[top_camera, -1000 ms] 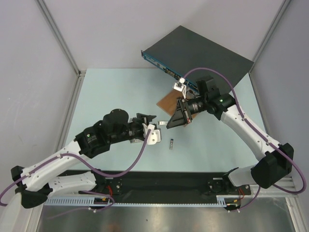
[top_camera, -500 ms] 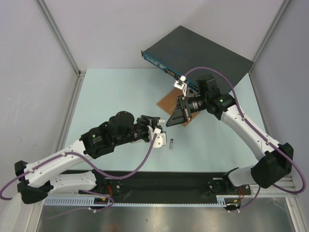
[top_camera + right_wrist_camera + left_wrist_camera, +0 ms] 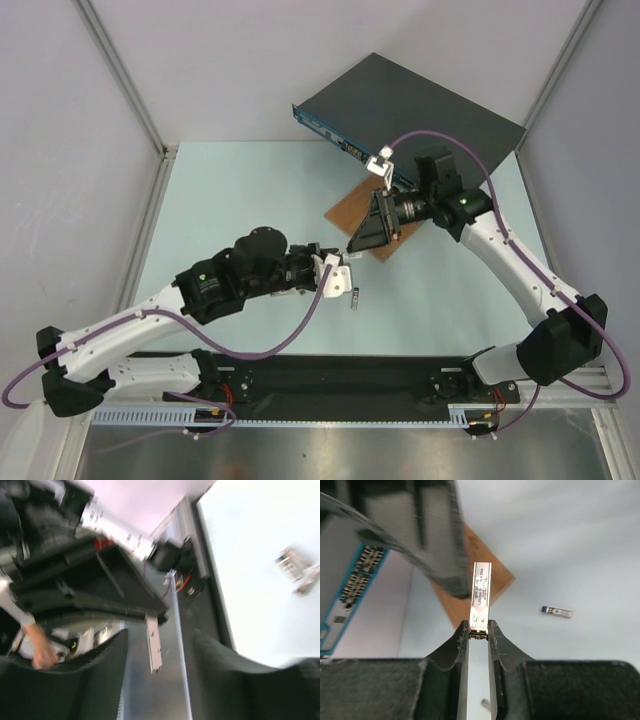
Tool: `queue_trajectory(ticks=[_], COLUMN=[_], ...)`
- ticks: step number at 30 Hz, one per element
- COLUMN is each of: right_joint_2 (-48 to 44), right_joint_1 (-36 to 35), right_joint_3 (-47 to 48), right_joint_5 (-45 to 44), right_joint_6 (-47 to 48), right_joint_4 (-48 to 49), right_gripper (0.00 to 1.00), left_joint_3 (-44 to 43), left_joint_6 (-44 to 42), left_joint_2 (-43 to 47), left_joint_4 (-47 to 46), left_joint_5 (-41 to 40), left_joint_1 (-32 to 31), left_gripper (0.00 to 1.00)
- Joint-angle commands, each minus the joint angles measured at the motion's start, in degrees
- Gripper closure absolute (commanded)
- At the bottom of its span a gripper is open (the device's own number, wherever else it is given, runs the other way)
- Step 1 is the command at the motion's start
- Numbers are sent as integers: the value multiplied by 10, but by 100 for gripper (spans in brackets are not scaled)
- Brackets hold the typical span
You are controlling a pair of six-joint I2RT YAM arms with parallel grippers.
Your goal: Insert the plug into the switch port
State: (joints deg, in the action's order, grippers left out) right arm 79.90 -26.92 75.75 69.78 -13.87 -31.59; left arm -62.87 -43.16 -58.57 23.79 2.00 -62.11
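Observation:
In the left wrist view the plug (image 3: pixel 481 599), a slim silver module with a printed label, points away from the camera. My left gripper (image 3: pixel 478 626) is shut on its near end. My right gripper (image 3: pixel 160 636) is open, with the plug (image 3: pixel 154 644) held by the left gripper alone. From above, the left gripper (image 3: pixel 340 263) and right gripper (image 3: pixel 366 235) meet over the table's middle. The switch (image 3: pixel 420 110), a flat dark box with a blue socket strip (image 3: pixel 351 587), lies at the back.
A brown wooden board (image 3: pixel 352 210) lies under the right gripper, in front of the switch. A second small module (image 3: pixel 354 296) lies on the table near the left gripper. Two more small pieces (image 3: pixel 292 564) show in the right wrist view.
The left arm has moved right and closed on the plug. The right gripper, shut on the plug before, has opened and drawn back a little toward the switch.

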Motion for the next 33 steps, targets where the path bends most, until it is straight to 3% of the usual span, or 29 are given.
queue_trajectory(ticks=[1,8,12,15,20,23,28,33], right_joint_2=[9,-36,-81,-111,-169,-185,-179,-164], right_joint_1=[46,135,188,265,423,480,501,501], right_joint_3=[82,154,154,124,49,8,-41,-102], right_joint_5=[-20,-101,-180,-229,-235,-242,-243,-211], right_joint_6=[-12,-84,-71,-88,-105,-114,-139,-246], right_joint_4=[23,98,82,46,4,-8,11,104], right_gripper=[39,27,22,21,20,19,18,17], left_joint_3=[-39,-92,-117,-166,-271,-332,-384,-430], left_joint_6=[118,268,323,369,424,452,479,492], left_joint_2=[-22,-67,-113,-167,-247,-299,-354,-386], left_joint_4=[12,24,4,3,17,36,54,69], left_joint_5=[15,-4,-18,-67,-156,-195,-221,-227], left_joint_1=[-6,-6,-6,-6,-9,-11,-11,-11], left_gripper=[100,100,100,100,99,100,100,100])
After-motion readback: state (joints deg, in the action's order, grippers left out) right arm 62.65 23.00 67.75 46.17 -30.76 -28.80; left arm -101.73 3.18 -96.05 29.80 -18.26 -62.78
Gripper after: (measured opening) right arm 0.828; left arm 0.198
